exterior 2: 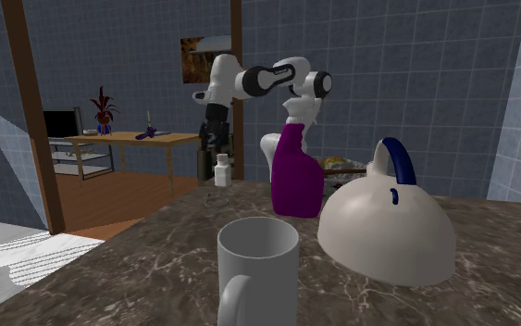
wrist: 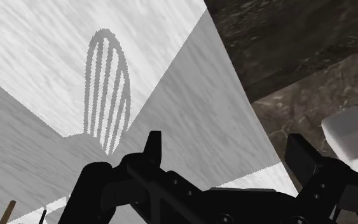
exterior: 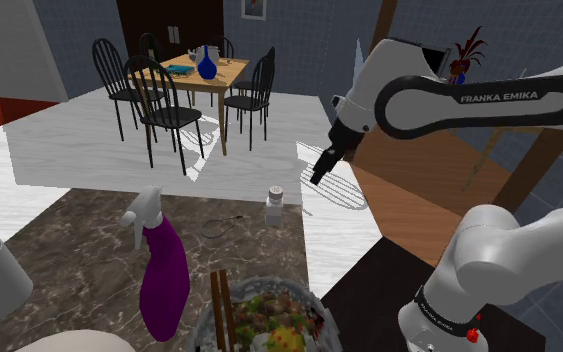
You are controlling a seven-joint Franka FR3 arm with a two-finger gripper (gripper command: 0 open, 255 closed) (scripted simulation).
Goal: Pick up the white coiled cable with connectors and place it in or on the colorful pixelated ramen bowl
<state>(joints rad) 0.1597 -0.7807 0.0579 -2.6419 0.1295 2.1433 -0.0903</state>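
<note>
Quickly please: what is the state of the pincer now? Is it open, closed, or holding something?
Pincer: open, fingers apart, holding nothing.

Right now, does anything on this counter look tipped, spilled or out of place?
Nothing spilled; the spray bottle and small white jar stand upright. Only oddity: the open tool hangs past the edge of the counter, away from the cable.

Shoulder view, on countertop (exterior: pixel 79 235): spray bottle (exterior: pixel 162 270) was set at 9 o'clock of bowl (exterior: pixel 312 298), cable (exterior: pixel 219 226) at 11 o'clock of it, small jar (exterior: pixel 274 205) at 2 o'clock of cable.
</note>
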